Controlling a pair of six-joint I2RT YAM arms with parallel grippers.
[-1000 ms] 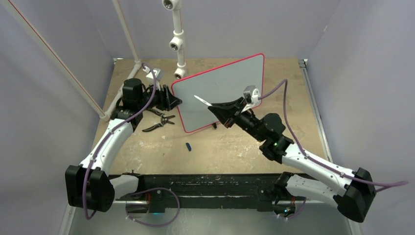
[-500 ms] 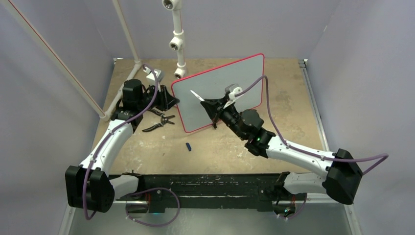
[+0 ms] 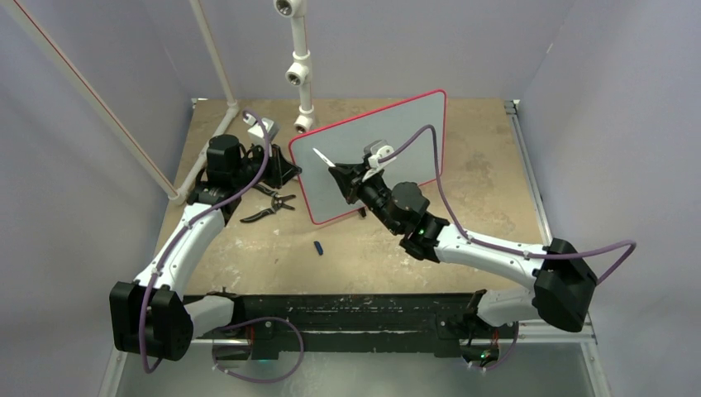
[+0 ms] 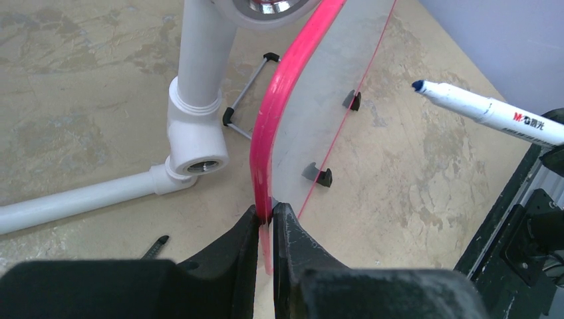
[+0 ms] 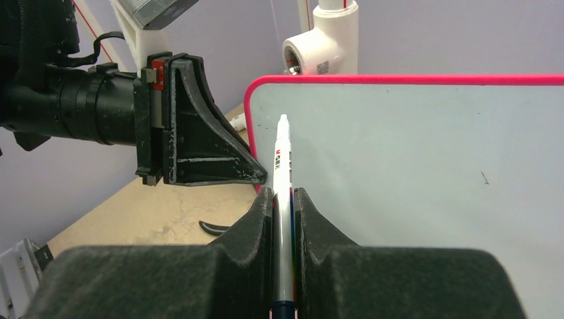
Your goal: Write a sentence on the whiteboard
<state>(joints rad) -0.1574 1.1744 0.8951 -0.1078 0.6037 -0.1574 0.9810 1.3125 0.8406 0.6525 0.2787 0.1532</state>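
red-framed whiteboard (image 3: 388,141) is propped up near the far middle of the counter (image 3: 496,182), its face towards the arms and its left end nearer them. from the left wrist it's seen edge-on (image 4: 312,119), with small black feet on the lower part and a wire leg behind.

left pincer (image 4: 266,219) is clenched on the board's left edge, one finger on either side of the red frame. top view puts it (image 3: 291,169) right at that edge.

right pincer (image 5: 284,199) is grasping a white marker (image 5: 282,153), clamped mid-barrel, tip pointing away from the wrist. top view has this pincer (image 3: 339,174) over the board's left half and the marker (image 3: 324,158) aimed at the upper left corner. blue tip (image 4: 419,85) sits close to the face; left wrist shows a gap between them, so apart, not touching.

board face (image 5: 412,166) is pale grey-white, with a small dark speck towards the right.

other bits: white pvc pipe (image 3: 299,74) and its elbow fittings just behind the board's left end, black pliers (image 3: 269,205) on the counter beside the left arm, and a small dark blue piece (image 3: 318,246) lying nearer the bases.
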